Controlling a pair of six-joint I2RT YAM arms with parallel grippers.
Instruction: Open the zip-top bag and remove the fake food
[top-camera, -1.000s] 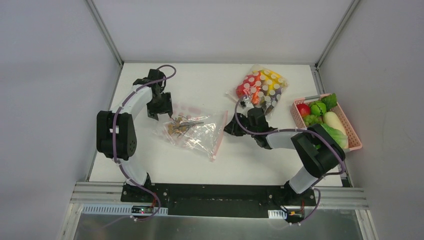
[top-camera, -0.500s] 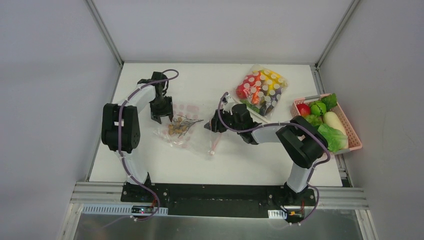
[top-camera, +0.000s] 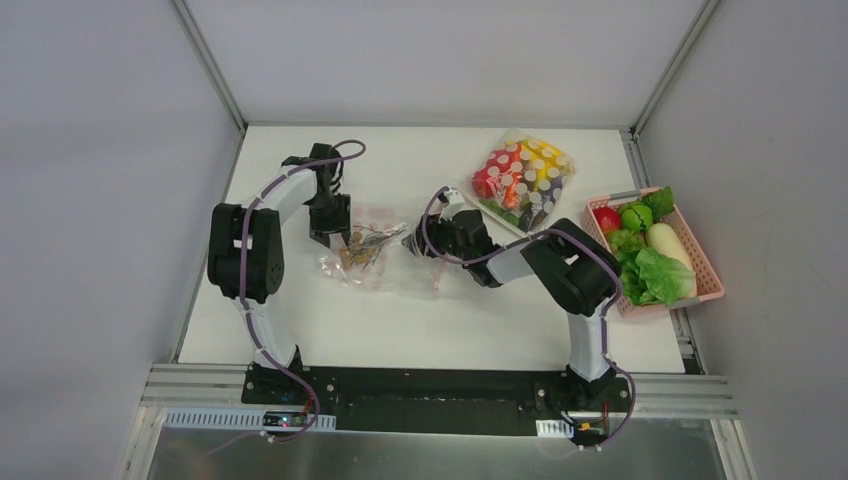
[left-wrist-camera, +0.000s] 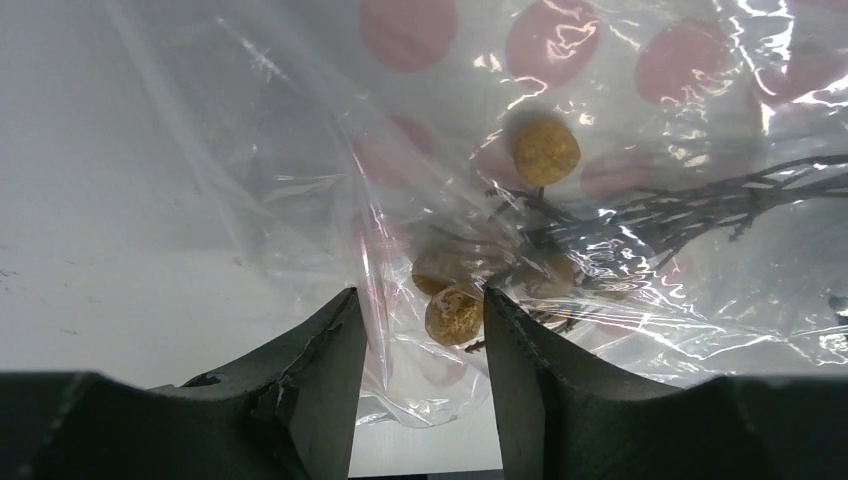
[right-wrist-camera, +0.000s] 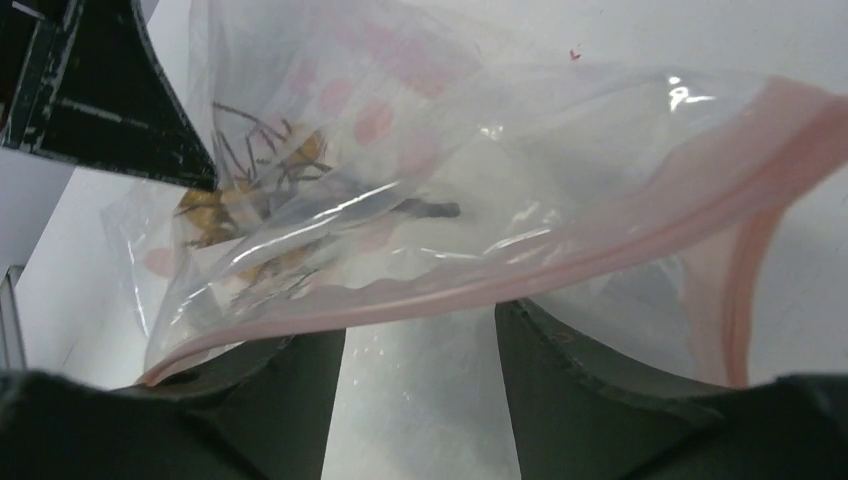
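The clear zip-top bag (top-camera: 385, 262) with pale pink dots lies crumpled mid-table between both grippers. Inside it is a brown twiggy stem with small tan balls (left-wrist-camera: 546, 150). My left gripper (top-camera: 335, 240) stands at the bag's left edge. Its jaws (left-wrist-camera: 420, 300) are apart, with bag film and one tan ball in the gap. My right gripper (top-camera: 412, 243) is at the bag's right side, open (right-wrist-camera: 420, 325). The pink zip strip (right-wrist-camera: 560, 265) drapes across its fingers, ungripped. Other fake food, a red apple (top-camera: 606, 219), green fruit (top-camera: 636, 216), radish (top-camera: 665, 240) and lettuce (top-camera: 660, 275), fills a basket.
The pink basket (top-camera: 705, 265) sits at the table's right edge. A white-dotted clear bag (top-camera: 525, 175) of red, orange, yellow and purple items lies at the back, just behind the right arm. Grey walls enclose the table.
The right gripper slid left, pushing the zip edge so the bag bunched up, and its jaws spread. The left gripper came down onto the bag's left edge and its jaws narrowed.
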